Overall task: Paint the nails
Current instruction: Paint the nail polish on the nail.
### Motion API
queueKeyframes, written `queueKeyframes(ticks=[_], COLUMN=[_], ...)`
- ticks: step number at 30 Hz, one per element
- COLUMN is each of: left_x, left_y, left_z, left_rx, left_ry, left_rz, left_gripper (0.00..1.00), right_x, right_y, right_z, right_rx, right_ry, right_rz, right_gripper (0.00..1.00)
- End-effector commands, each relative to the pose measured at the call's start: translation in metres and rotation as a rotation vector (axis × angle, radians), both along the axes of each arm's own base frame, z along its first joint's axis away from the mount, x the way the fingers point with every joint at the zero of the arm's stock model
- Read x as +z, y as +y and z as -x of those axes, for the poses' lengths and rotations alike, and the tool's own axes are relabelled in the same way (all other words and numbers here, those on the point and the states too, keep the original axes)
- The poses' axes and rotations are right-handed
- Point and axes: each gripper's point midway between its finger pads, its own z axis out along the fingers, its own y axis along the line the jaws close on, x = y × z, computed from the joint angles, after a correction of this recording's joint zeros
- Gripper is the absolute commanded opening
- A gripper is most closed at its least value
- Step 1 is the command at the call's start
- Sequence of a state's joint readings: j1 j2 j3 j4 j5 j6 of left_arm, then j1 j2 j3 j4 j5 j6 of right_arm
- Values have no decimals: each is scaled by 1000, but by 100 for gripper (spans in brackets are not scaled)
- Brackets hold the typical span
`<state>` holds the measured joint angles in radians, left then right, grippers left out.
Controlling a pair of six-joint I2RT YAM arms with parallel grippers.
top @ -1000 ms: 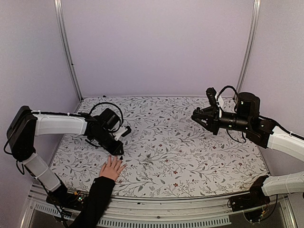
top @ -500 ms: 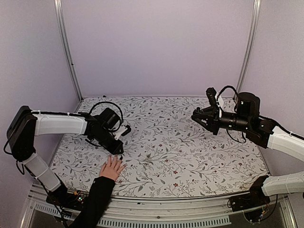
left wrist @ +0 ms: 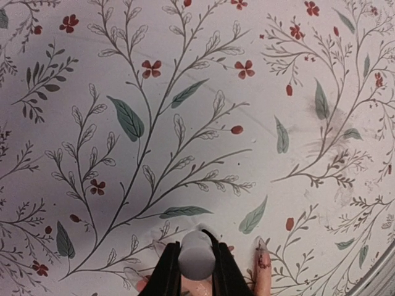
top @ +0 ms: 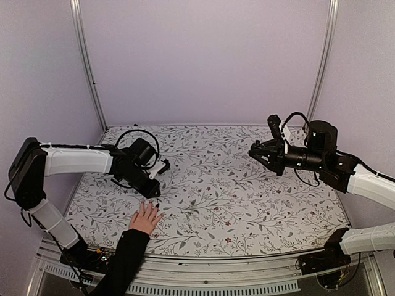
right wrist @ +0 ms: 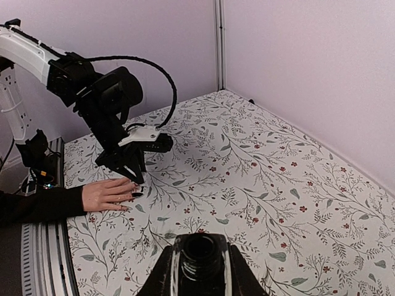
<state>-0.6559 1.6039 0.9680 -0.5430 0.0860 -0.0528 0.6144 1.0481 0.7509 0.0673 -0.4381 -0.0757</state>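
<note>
A light-skinned hand [top: 145, 218] with a black sleeve lies flat at the table's front left, fingers spread. My left gripper [top: 154, 195] hovers just over its fingertips, shut on a white brush cap [left wrist: 197, 253]. In the left wrist view one finger [left wrist: 261, 274] shows beside the jaws, its nail [left wrist: 260, 246] smeared with dark polish; the other fingertips are mostly hidden under the jaws. The right wrist view shows the hand [right wrist: 108, 193] and a dark-painted nail [right wrist: 137, 193]. My right gripper [top: 254, 151] is raised at the right, shut on an open dark bottle [right wrist: 199, 258].
The table is covered by a floral-patterned cloth [top: 247, 203]. Purple walls with metal posts [top: 86, 61] enclose the back and sides. The person's black sleeve [top: 120, 259] crosses the front edge near my left arm's base.
My left wrist has turned slightly above the fingertips, still holding the cap. The hand and my right arm have not moved.
</note>
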Motion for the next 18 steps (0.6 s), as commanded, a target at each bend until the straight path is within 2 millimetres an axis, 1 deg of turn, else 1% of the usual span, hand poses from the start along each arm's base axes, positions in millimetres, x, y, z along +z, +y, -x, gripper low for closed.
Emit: queueKeyframes(ticks=[1, 4, 7, 10, 18], left_x=[24, 33, 35, 30, 15], left_y=[-7, -12, -16, -18, -20], left_z=[-9, -4, 3, 10, 19], left_rx=[-3, -29, -58, -73, -105], left_ry=[-56, -66, -57, -41, -22], left_rz=[62, 104, 130, 122, 60], left_gripper=[0, 0, 0, 0, 0], right_x=[9, 9, 9, 9, 10], right_y=[-5, -4, -4, -3, -4], right_z=[0, 1, 1, 1, 1], right_rx=[-16, -11, -10, -8, -10], right_ry=[-30, -31, -31, -31, -33], right_rz=[-15, -17, -17, -18, -19], right_gripper=[0, 0, 0, 0, 0])
